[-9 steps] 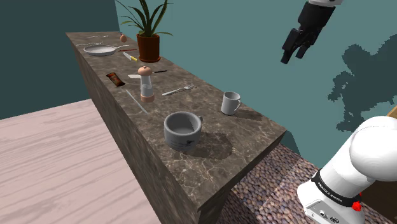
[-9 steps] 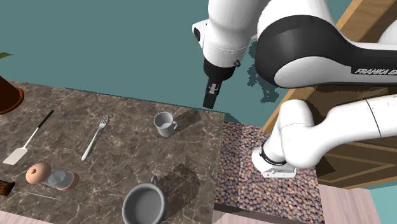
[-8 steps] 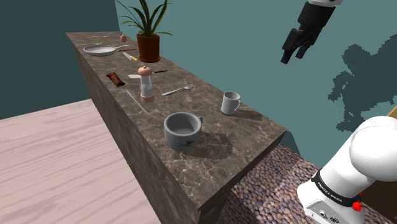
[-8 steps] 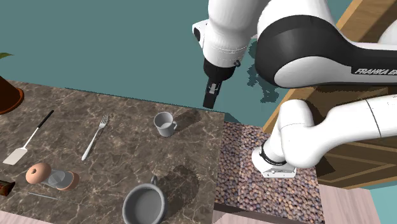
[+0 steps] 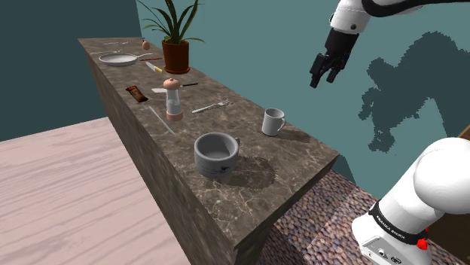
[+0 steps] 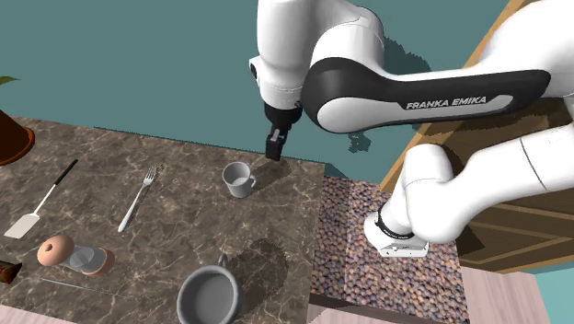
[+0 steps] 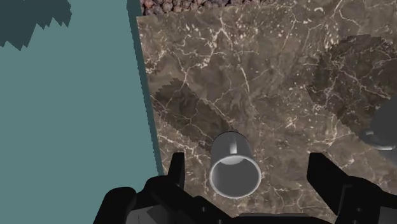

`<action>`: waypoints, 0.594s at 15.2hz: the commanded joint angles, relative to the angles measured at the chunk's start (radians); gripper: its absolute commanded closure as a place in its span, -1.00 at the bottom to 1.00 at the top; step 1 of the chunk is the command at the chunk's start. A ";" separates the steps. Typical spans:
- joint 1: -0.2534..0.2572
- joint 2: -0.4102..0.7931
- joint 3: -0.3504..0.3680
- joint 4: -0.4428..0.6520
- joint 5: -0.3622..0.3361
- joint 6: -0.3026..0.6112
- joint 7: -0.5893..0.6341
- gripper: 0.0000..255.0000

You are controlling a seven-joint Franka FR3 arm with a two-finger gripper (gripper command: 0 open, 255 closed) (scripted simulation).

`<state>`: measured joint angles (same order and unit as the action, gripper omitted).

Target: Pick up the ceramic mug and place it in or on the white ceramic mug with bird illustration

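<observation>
light: bright, even | shadows: jagged arm shadow [image 5: 407,83] on teal wall [image 5: 248,53]

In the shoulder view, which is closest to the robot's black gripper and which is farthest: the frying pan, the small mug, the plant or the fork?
Starting from the gripper:
1. small mug, just below it, near the counter end.
2. fork, mid-counter.
3. potted plant, further back.
4. frying pan, at the far end.
</observation>
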<state>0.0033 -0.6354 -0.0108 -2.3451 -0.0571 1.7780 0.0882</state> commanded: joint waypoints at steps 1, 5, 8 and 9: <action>-0.002 0.059 -0.015 -0.010 0.006 0.064 -0.010 -1.00; -0.004 0.186 -0.046 -0.007 0.023 0.175 -0.037 -1.00; -0.004 0.291 -0.068 0.010 0.043 0.251 -0.061 -1.00; -0.004 0.327 -0.075 0.018 0.051 0.275 -0.070 -1.00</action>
<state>-0.0007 -0.3440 -0.0791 -2.3355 -0.0141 2.0298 0.0270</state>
